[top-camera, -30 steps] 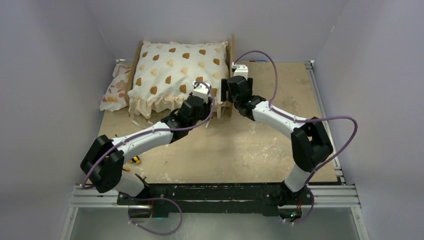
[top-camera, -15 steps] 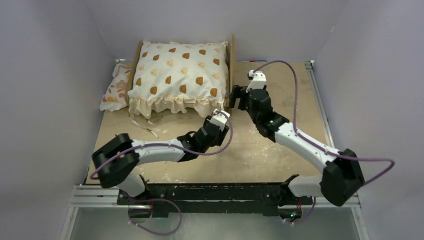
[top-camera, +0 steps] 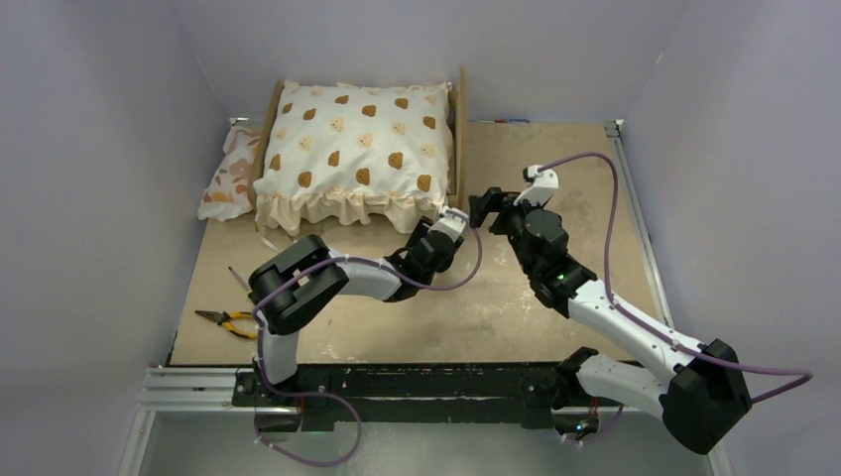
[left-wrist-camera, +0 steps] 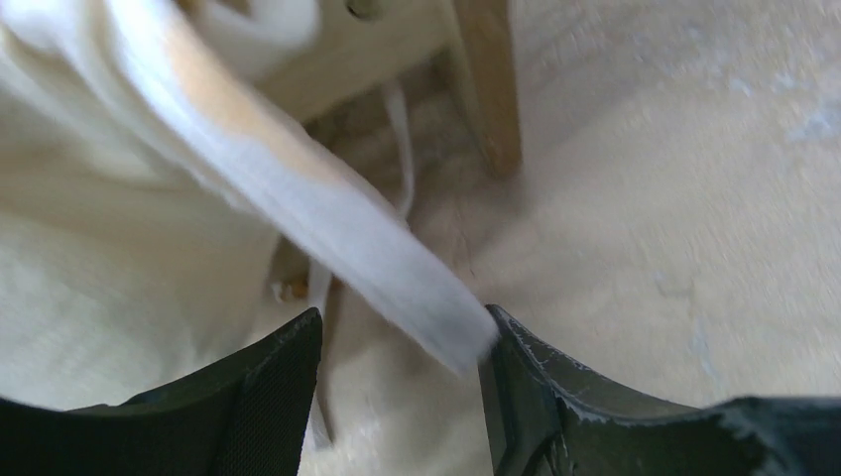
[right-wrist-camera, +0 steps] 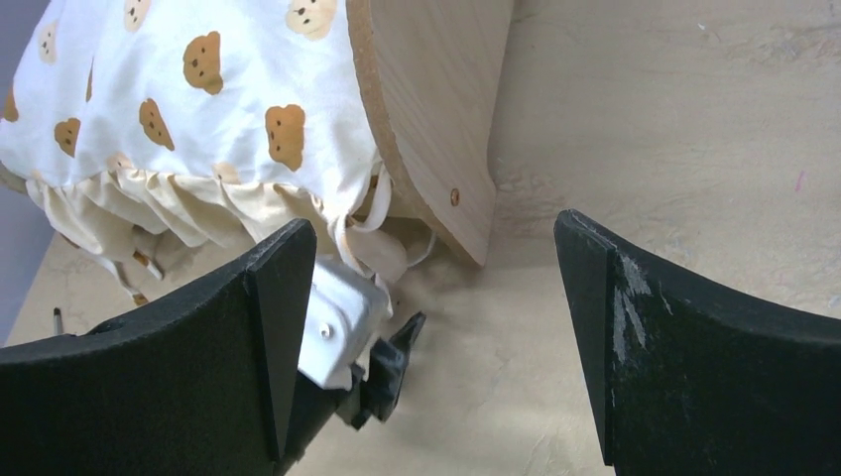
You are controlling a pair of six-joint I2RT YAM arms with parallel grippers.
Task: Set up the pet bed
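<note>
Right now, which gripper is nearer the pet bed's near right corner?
Left. The left gripper sits at that corner of the pet bed; the right gripper hangs apart, to its right.

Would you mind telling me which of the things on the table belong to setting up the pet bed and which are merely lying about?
Belong to the job:
- pet bed
- bear-print cushion, lying on it
- probably the floral pillow, beside it

Lying about:
- yellow-handled pliers, at the near left

left arm [top-camera: 298, 283] folded, jaws apart | right arm [top-camera: 635, 322] outstretched, jaws spread wide
</note>
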